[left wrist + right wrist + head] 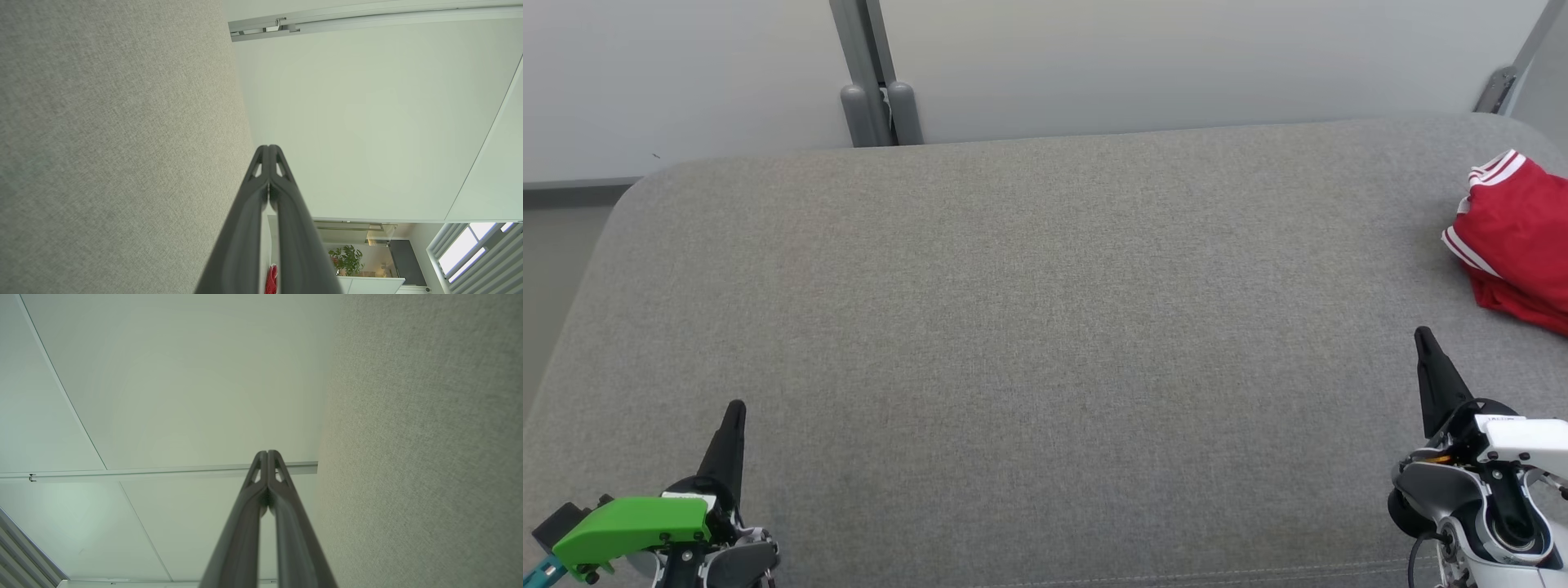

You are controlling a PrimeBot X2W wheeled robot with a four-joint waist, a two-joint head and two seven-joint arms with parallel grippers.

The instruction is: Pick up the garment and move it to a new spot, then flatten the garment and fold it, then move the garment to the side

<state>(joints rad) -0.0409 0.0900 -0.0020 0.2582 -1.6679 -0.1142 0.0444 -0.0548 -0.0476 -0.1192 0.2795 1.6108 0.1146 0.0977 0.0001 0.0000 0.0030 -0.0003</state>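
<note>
Grey upholstery (1029,327) is spreading wide before me, a woven cushion with rounded far corners. Pale wall panels (1176,57) are rising behind it, with twin grey posts (882,110) standing at their seam. My left wrist camera is also catching a potted plant (347,257) and a bright window (461,249) far off.

The garment (1515,237) is lying at the far right edge of the cushion. It is a compact red bundle with its white stripe trim showing, and it is partly running out of the head view.

I am holding nothing. My left pincer (734,412) is pointing forward at the near left with its fingers pressed together. My right pincer (1423,336) is doing the same at the near right, near the garment but apart from it.

I am judging that the bundle, sitting aside like this, is either waiting for its first pick-up or already folded and put to the side. It is looking too rumpled, and too cut off, for me to tell which.
</note>
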